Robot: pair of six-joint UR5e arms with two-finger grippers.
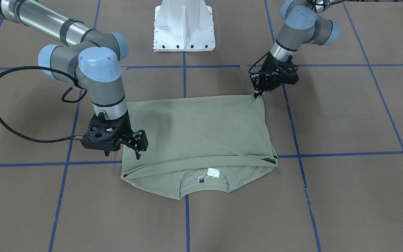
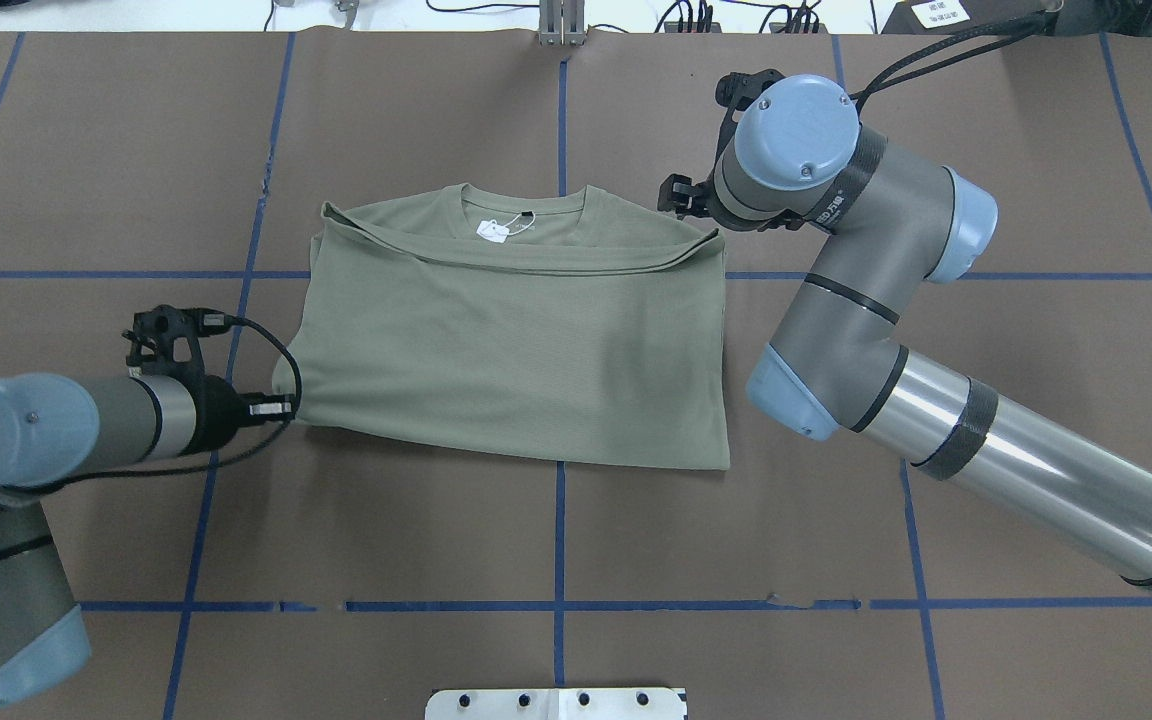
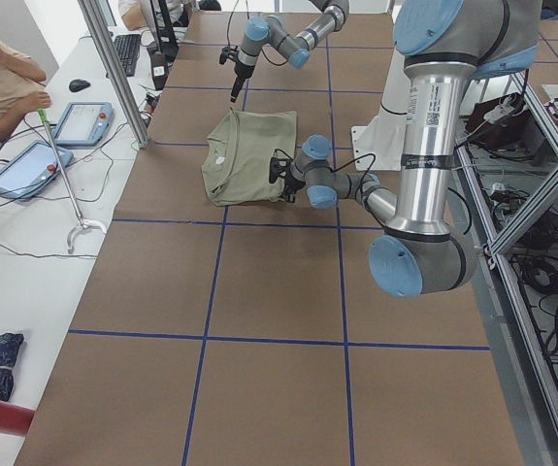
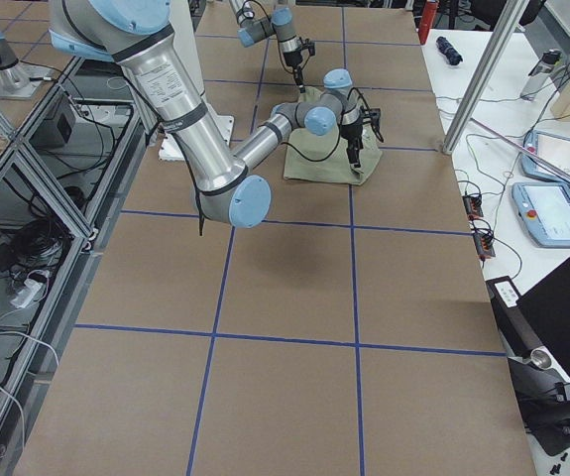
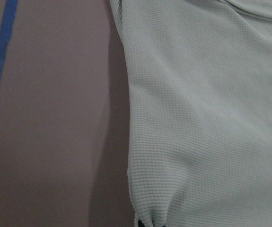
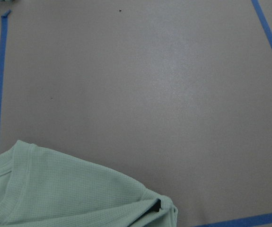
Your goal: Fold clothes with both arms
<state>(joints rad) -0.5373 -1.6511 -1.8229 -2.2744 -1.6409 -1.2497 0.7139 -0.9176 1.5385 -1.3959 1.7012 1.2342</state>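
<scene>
Half-fold laid, one corner in hand

The shirt [image 2: 516,350] lies flat mid-table [image 2: 556,540], hem brought up just short of the collar [image 2: 526,200], so I judge the first fold is down and next comes a drag with the left gripper to turn the shirt on the table. At the near crease corner the left gripper [image 1: 257,94] is clamped on bunched fabric. At the far hem corner the right gripper [image 1: 138,154] is open above the edge, though it is partly hidden.
</scene>
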